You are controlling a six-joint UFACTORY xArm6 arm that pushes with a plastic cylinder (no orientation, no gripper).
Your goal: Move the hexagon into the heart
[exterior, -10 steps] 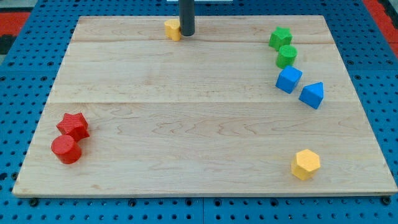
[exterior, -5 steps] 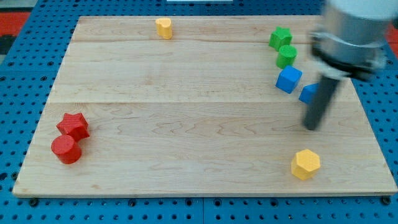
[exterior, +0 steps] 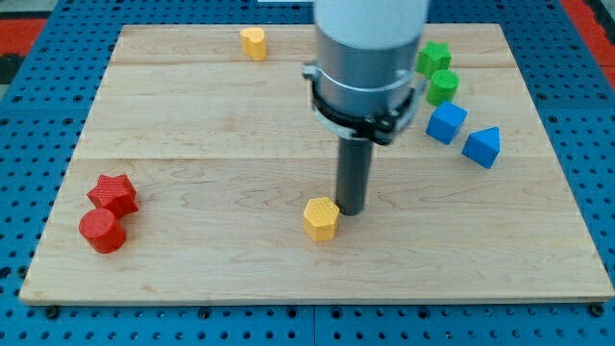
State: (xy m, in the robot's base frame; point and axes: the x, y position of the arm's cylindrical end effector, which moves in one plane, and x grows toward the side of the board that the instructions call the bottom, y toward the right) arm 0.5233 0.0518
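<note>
The yellow hexagon (exterior: 322, 218) sits on the wooden board (exterior: 192, 125) a little below its middle, well apart from the yellow heart (exterior: 253, 42), which stands near the board's top edge toward the view's left. My tip (exterior: 350, 210) is just to the view's right of the hexagon and slightly above it — touching or very nearly so; the rod's own shadow makes the contact hard to settle. There is no hand to spread or pinch here: the arm ends in a plain dark rod, and it works only by pressing its side against a block.

That placement suits a push toward the view's left, but the heart lies up and to the left, so I judge the tip would need to come round to the hexagon's lower right side to drive it along that diagonal.

Nothing stands on that diagonal. The red star (exterior: 113, 193) and red cylinder (exterior: 101, 231) touch near the lower left corner. At the right — well clear — are two green blocks (exterior: 437, 72), a blue cube (exterior: 446, 123) and a blue wedge-like block (exterior: 481, 146).
</note>
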